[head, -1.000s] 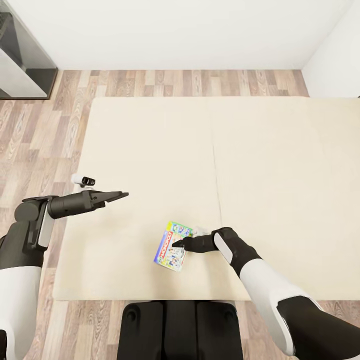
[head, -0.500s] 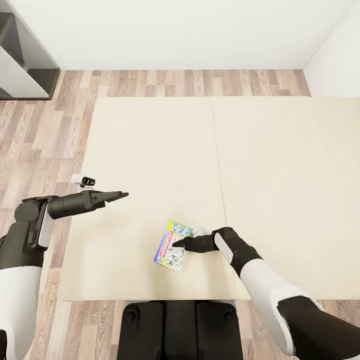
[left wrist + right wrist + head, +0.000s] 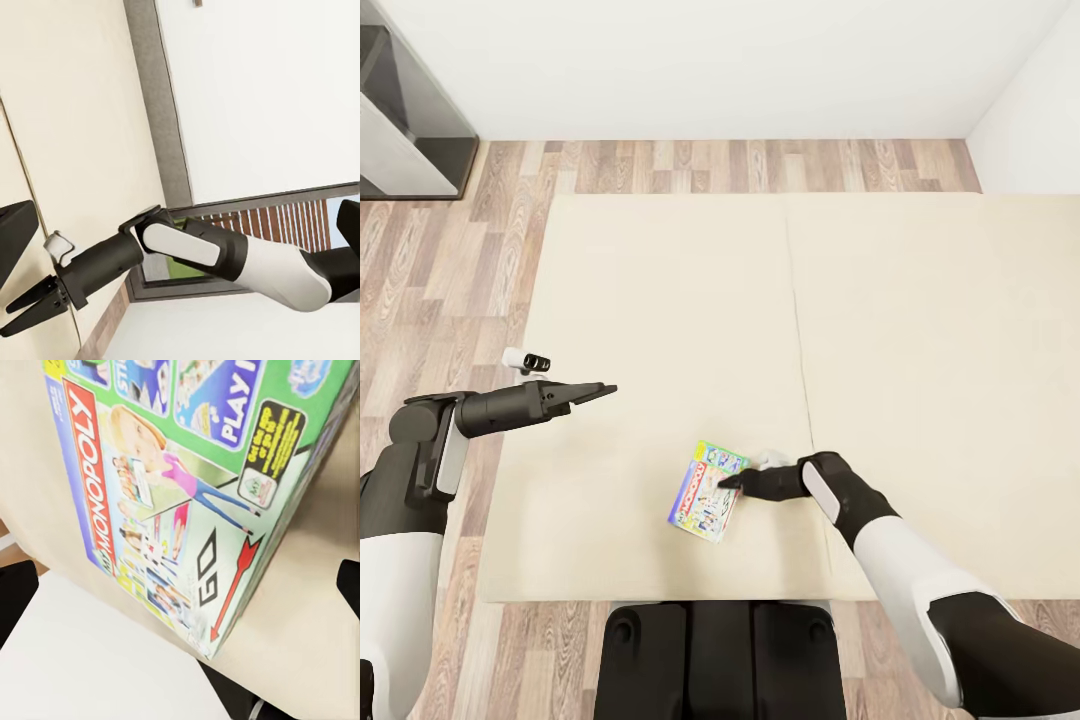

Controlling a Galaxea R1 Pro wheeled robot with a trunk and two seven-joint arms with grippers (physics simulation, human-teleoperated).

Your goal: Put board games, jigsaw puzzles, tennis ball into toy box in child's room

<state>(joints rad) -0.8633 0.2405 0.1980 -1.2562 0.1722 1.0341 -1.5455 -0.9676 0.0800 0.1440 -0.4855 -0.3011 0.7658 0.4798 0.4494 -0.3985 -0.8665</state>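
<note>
Wood-plank floor point(image 3: 450, 260) runs round three sides of the bed point(image 3: 660, 300), whose cream mattress lies in two sections joined by a seam, with a white wall behind it. One board game point(image 3: 706, 491) lies flat on the bed, close to the edge nearest the robot and just to the left of the seam; its green, blue and white cover reads MONOPOLY in the right wrist view point(image 3: 187, 487).

From the seam side the right claw point(image 3: 732, 483) reaches over the game's right edge, its tips at the cover. In the left wrist view point(image 3: 30, 309) its fingers stand slightly apart at the tips, and the right wrist view shows dark fingertips point(image 3: 16, 589) wide of the box on either side, so it holds nothing.

Well to the left of the game, the left claw point(image 3: 606, 390) hangs above the bed, fingers spread wide open, empty.
</note>
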